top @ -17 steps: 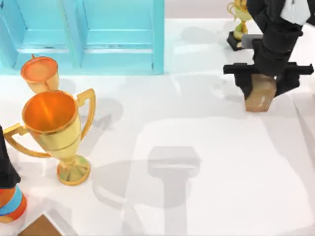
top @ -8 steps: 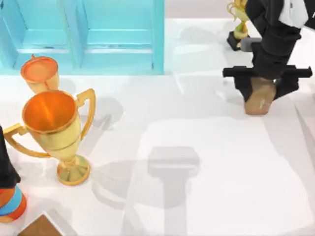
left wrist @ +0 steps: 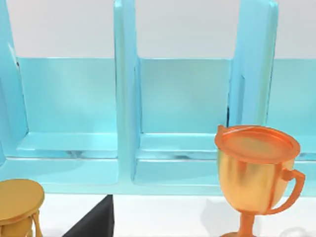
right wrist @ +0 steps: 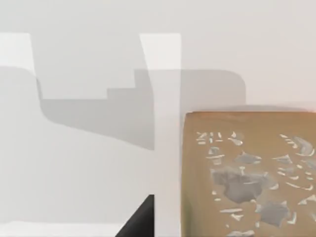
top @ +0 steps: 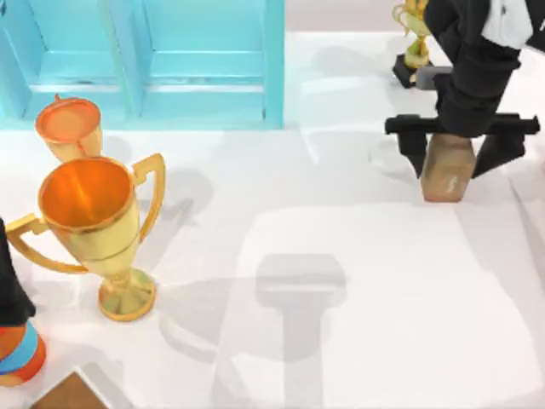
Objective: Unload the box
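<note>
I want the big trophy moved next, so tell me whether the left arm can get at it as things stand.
Probably yes. The left arm sits at the table's left edge right beside the big gold trophy, which stands upright with open table in front; only the smaller trophy stands close behind it.

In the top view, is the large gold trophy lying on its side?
No. The large gold trophy stands upright on its base on the table's left side, its open cup facing up.
</note>
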You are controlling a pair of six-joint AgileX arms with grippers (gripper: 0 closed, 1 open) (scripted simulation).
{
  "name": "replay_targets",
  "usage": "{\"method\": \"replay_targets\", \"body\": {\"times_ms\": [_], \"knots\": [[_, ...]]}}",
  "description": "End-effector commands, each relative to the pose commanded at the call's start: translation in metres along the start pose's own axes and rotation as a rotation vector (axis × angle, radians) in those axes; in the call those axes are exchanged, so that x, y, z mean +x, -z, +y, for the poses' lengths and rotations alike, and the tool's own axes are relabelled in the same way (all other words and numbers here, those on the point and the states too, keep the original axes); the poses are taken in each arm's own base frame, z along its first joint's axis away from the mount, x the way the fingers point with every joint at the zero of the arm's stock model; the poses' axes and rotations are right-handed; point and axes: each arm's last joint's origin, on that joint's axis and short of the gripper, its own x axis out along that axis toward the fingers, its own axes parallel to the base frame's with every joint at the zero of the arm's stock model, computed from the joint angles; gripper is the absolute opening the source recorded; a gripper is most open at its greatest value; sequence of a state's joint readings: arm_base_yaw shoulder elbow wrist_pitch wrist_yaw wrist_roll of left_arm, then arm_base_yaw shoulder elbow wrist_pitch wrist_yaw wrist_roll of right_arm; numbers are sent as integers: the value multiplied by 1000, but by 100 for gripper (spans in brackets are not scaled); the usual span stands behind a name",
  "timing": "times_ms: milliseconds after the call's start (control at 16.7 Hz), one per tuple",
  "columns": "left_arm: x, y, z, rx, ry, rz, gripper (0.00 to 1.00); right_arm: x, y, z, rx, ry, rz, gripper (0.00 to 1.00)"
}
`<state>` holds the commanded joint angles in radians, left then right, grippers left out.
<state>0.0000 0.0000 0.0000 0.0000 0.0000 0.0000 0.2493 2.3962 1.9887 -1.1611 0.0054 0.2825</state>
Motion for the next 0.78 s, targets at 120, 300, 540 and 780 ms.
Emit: {"method": "replay_targets", "body": {"times_ms": [120, 300, 540, 780], "knots": [[0, 0, 0, 0, 0, 0, 100, 0, 0, 0, 0, 0, 0, 100], [0, 0, 0, 0, 0, 0, 100, 0, 0, 0, 0, 0, 0, 100], [0, 0, 0, 0, 0, 0, 100, 0, 0, -1, 2, 0, 0, 100], [0, 0, 0, 0, 0, 0, 100, -18, -3, 1, -1, 0, 3, 100]]}}
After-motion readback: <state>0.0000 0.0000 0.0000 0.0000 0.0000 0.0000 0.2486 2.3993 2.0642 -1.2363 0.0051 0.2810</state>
